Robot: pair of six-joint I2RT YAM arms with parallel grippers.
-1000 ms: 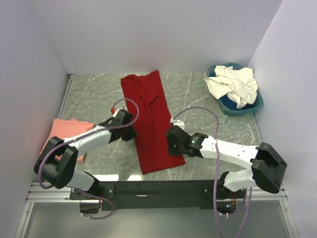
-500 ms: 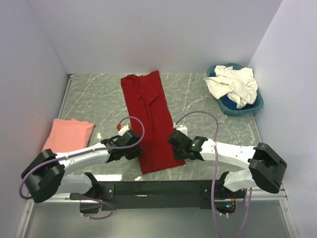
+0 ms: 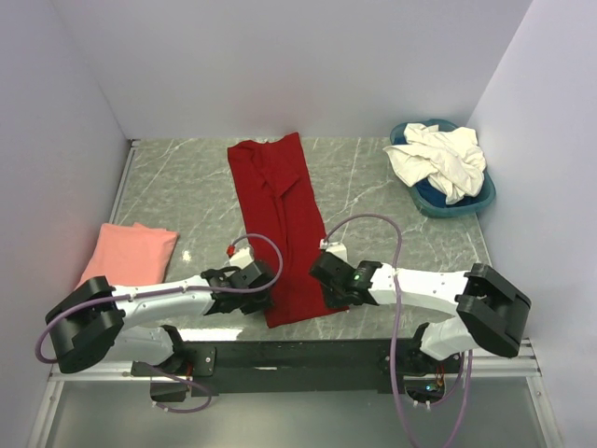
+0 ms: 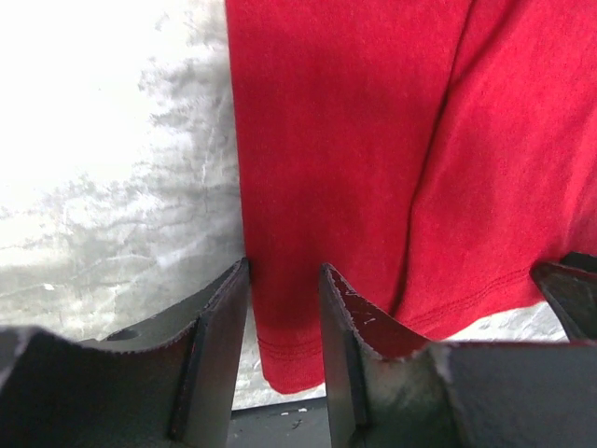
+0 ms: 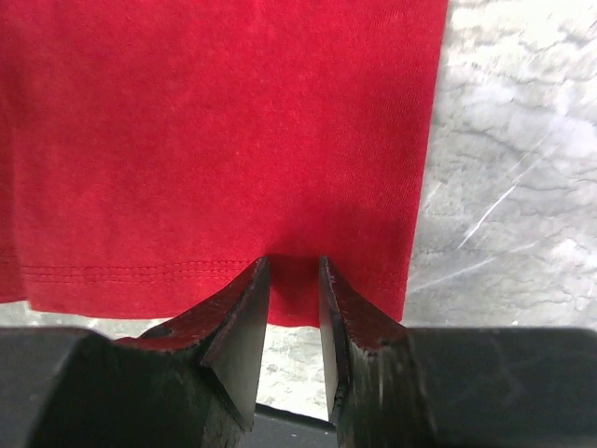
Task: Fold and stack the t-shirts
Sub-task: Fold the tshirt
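A deep red t-shirt [image 3: 280, 215], folded into a long strip, runs from the back of the table to its front edge. My left gripper [image 3: 264, 297] is low at the strip's near left corner. Its jaws stand open astride the red t-shirt's [image 4: 373, 140] left edge, just above the hem. My right gripper [image 3: 328, 289] is at the near right corner, open by a narrow gap, its tips resting on the red t-shirt's [image 5: 215, 121] hem. A folded salmon-pink t-shirt [image 3: 131, 252] lies at the left. Crumpled cream-white t-shirts [image 3: 438, 159] fill the basin.
A round blue basin [image 3: 480, 201] stands in the back right corner. White walls close in the table on the left, back and right. A dark rail [image 3: 298, 355] runs along the near edge, just below the red hem.
My left gripper has moved toward the near edge along the red t-shirt's side, from its middle down to the hem corner; the right, already near its hem corner, has moved only a little. The shirt itself has not moved.
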